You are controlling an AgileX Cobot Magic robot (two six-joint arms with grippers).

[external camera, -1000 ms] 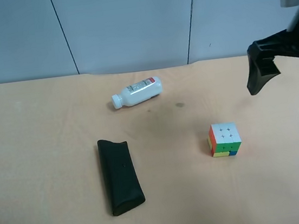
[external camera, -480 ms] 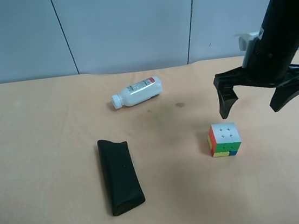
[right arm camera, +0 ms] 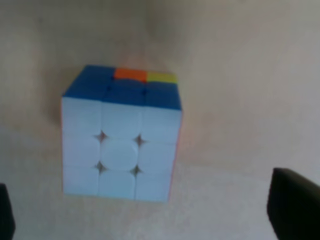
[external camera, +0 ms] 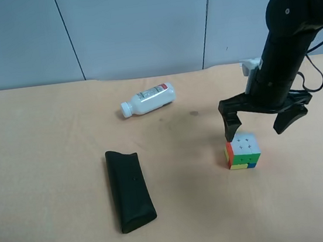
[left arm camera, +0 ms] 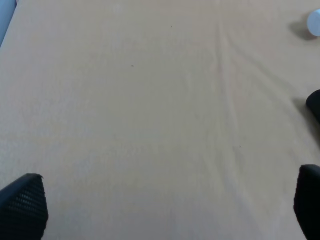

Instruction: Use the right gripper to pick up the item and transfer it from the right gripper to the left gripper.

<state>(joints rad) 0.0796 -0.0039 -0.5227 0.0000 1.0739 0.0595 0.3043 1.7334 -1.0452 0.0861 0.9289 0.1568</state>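
We see the right pincer [external camera: 255, 128] spread wide and empty just over the cube [external camera: 243, 150], which stands on the table [external camera: 46, 141] well apart from bottle [external camera: 147, 100] and pouch [external camera: 130, 190]. The left pincer [left arm camera: 165, 210] is also spread wide, empty.

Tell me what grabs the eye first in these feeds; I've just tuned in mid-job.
The colourful puzzle cube, white face up on the tan table, stands out first. The right gripper hangs open over it, fingers spread to either side and not yet closed. Farther off in the exterior high view lie a white bottle on its side and a long black pouch, both apart from the cube.
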